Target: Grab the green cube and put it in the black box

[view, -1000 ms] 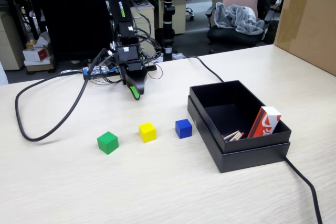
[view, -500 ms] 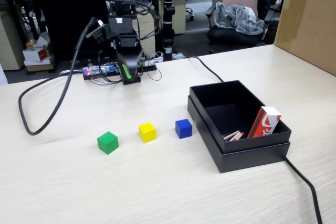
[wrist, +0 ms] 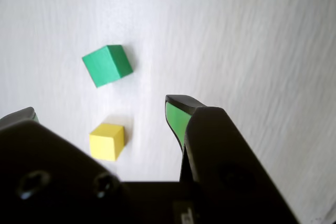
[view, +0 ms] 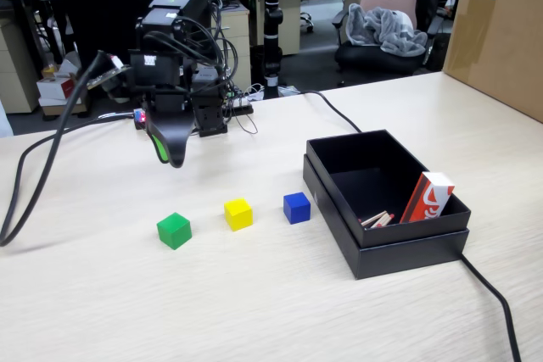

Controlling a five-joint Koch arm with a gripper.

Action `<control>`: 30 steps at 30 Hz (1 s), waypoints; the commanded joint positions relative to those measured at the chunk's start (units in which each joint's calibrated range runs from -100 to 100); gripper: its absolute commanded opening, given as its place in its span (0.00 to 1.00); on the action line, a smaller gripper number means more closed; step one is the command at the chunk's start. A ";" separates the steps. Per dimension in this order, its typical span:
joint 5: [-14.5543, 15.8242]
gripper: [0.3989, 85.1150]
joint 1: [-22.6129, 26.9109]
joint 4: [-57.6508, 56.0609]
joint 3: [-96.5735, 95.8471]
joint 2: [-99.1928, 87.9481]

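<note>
Wrist view shows the jaws spread wide apart with nothing between them: one green-lined tip stands near the middle of the picture, the other just peeks in at the left edge. The gripper point(wrist: 100, 109) hangs above the pale surface point(wrist: 252, 40), and the yellow cube point(wrist: 107, 141) lies in the gap between the tips, with the green cube point(wrist: 107, 65) a little beyond it, apart from both.

From the fixed view, the gripper point(view: 170, 152) has swung over within the last second from the middle of the row toward the left, and its arm has tipped forward, so it now hovers behind and above the green cube point(view: 174, 231). I take that as lining up for the pick; it has yet to come down, and nothing is grasped.

Further right in that view sit the yellow cube point(view: 238, 214) and the blue cube point(view: 296, 208), then the black box point(view: 386, 243), well apart from the green cube. Inside it a red and white carton point(view: 427, 197) leans on the wall; its lettering is too small to read. Green writing on the arm's upper link is likewise illegible.
</note>
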 commanded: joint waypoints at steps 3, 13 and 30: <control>-2.30 0.56 0.44 0.10 10.16 9.50; -3.71 0.56 0.49 0.10 17.14 24.99; -3.37 0.30 0.59 0.10 24.13 38.19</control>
